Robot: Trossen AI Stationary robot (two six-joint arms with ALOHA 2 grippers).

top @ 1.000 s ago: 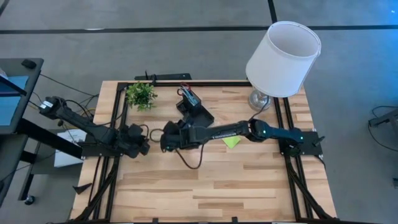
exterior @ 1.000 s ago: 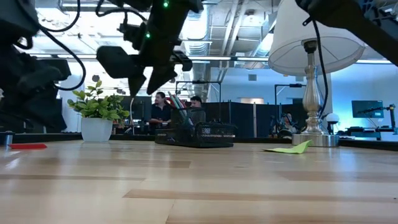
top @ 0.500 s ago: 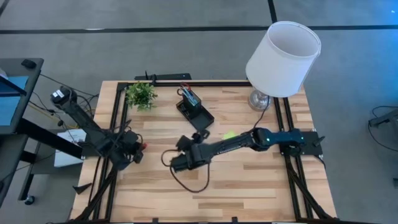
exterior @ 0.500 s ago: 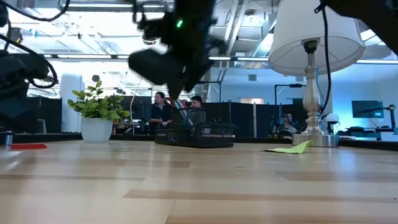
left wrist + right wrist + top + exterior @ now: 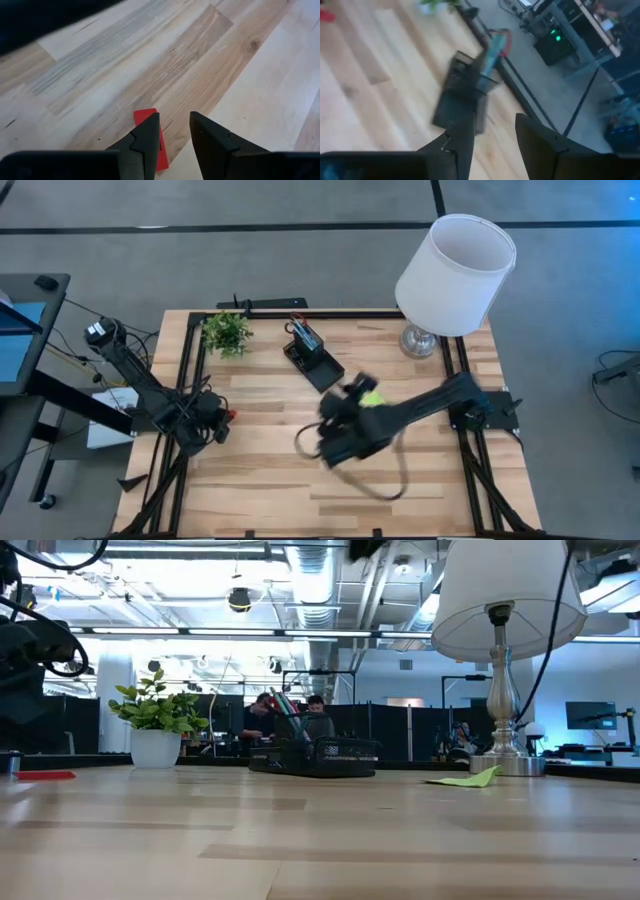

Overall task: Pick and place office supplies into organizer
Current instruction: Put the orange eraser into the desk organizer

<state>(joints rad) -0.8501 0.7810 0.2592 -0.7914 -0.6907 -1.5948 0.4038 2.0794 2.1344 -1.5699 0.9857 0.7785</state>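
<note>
The black organizer (image 5: 312, 353) stands near the table's far edge, with pens and a red-handled thing upright in its cup (image 5: 492, 50); it also shows in the low view (image 5: 315, 755). A lime-green sticky-note pad (image 5: 371, 397) lies flat right of it (image 5: 465, 778). A small flat red piece (image 5: 149, 119) lies on the wood near the left edge (image 5: 231, 416). My left gripper (image 5: 172, 127) hovers low and mostly shut over that red piece, above the table. My right gripper (image 5: 495, 130) is open in mid-table (image 5: 335, 442), looking toward the organizer.
A green potted plant (image 5: 226, 332) stands at the far left, and a white-shaded lamp (image 5: 455, 275) at the far right corner. Black rails (image 5: 190, 370) run along the table's sides. Bare wood (image 5: 400, 490) fills the near half. People sit in the room behind (image 5: 262, 710).
My right gripper has swung away from my left gripper, first toward the near edge and then to the right, and has risen out of the low view. My left gripper has drawn back a little toward the left and near edges. Nothing on the table has moved.
</note>
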